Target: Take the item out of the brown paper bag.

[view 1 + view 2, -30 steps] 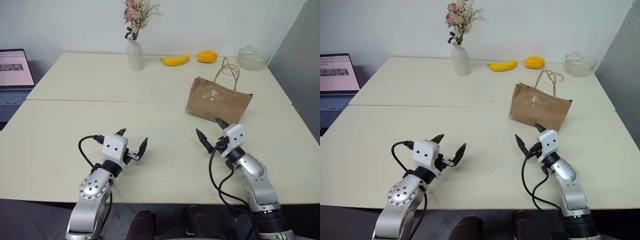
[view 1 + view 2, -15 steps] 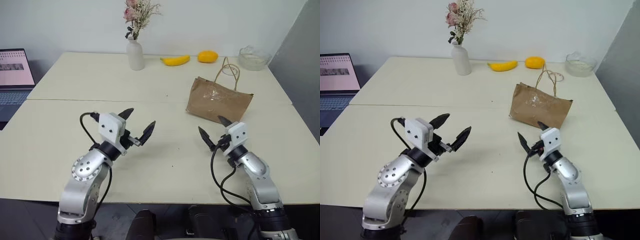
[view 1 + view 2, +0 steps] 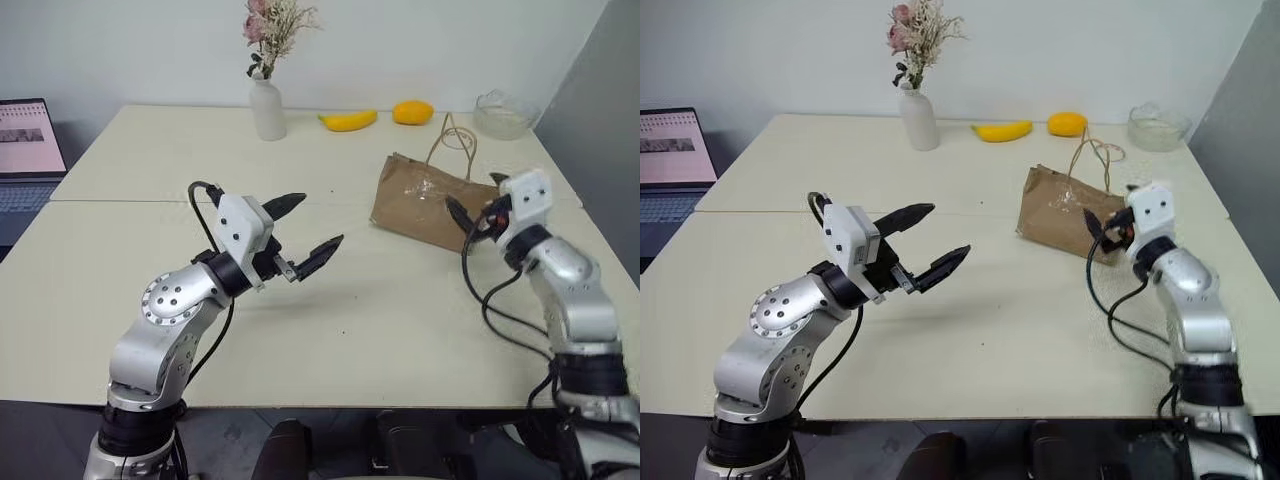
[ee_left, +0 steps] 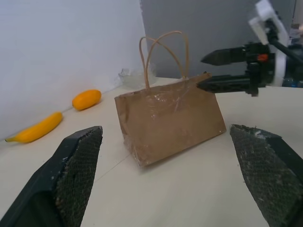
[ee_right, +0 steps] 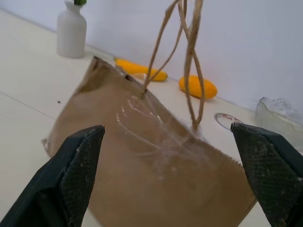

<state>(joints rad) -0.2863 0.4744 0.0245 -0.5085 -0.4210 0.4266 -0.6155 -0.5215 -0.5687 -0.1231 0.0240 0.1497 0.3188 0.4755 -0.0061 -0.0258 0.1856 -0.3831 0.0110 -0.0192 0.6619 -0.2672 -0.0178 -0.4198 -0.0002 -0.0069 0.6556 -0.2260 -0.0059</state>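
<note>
1. Approaching is the step in hand: the brown paper bag [image 3: 432, 204] stands on the table [image 3: 400, 330] in the right half of the left eye frame, unopened and untouched.
2. The right gripper [image 3: 478, 209] hangs just beside the bag's right end, jaws spread wide and empty.
3. The left gripper [image 3: 305, 231] hangs left of centre, well apart from the bag, jaws also wide and empty.
4. Judged next move: one gripper pins or spreads the bag's mouth by the cord handles [image 4: 163, 52]; the other reaches inside.
5. Hidden: the item inside the bag. The mouth looks pressed flat, and its opening cannot be made out.
</note>
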